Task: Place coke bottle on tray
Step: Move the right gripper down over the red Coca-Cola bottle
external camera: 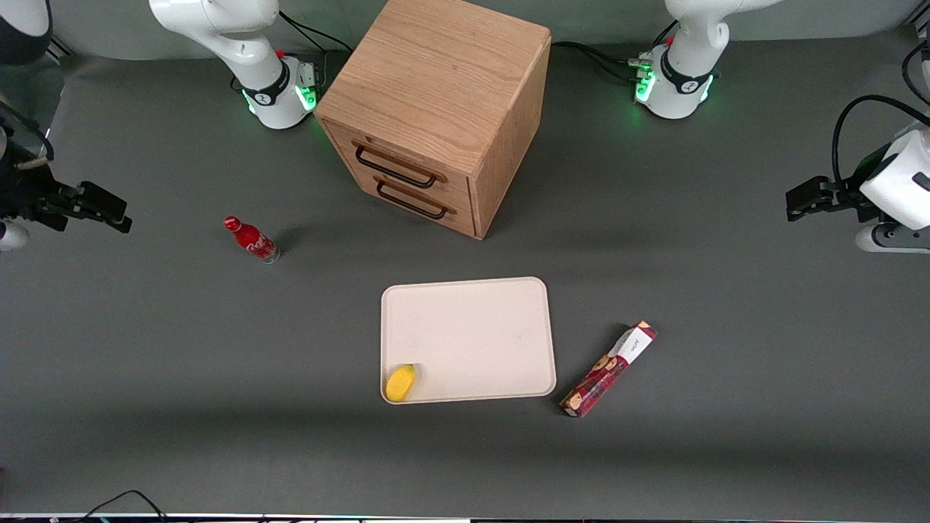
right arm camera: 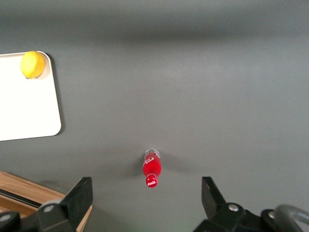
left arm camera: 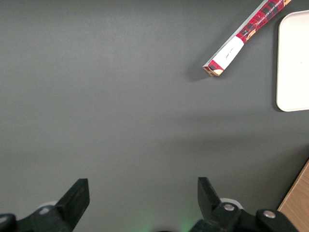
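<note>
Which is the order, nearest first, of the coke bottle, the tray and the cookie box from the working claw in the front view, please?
From the open claw, at the working arm's end:
1. Coke bottle, upright on the table, nearest.
2. Tray, mid-table, nearer the front camera than the bottle.
3. Cookie box, beside the tray, toward the parked arm's end.

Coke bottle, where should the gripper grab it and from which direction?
The coke bottle stands upright on the table, apart from the tray. Probably best to descend from above and close on its red body just below the cap. The open gripper hangs off toward the working arm's end.
</note>
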Robot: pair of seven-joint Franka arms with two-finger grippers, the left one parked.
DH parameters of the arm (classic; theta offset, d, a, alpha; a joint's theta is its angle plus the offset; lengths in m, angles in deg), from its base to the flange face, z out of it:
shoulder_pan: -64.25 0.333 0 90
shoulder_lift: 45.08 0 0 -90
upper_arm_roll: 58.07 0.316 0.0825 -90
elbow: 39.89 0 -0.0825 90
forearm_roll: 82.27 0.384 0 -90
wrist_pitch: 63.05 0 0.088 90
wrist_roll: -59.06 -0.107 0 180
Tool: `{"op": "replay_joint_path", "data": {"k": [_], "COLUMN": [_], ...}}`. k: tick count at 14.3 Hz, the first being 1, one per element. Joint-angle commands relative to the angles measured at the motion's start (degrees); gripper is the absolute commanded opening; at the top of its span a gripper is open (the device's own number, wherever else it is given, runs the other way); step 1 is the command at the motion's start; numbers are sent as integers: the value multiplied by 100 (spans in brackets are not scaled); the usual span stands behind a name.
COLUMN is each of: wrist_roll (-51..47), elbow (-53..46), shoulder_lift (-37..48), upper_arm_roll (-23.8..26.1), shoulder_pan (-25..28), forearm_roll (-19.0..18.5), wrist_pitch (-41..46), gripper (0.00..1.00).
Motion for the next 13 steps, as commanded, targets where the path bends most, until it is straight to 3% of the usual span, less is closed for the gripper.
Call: {"op": "replay_joint_path", "data": {"k": [1,7,10,13], "wrist_roll": [-75,-49,-75,-75], "elbow": [-304,-51,1596,4091], "shoulder_lift": [-130,54,816,1889], "upper_arm_roll": [-64,-64,-12,-12], "shoulder_pan": [84,75,92,75], "forearm_roll": [106,114,141,141], "wrist_pitch": [248,632,234,-1556], "gripper": [100,100,100,100]}}
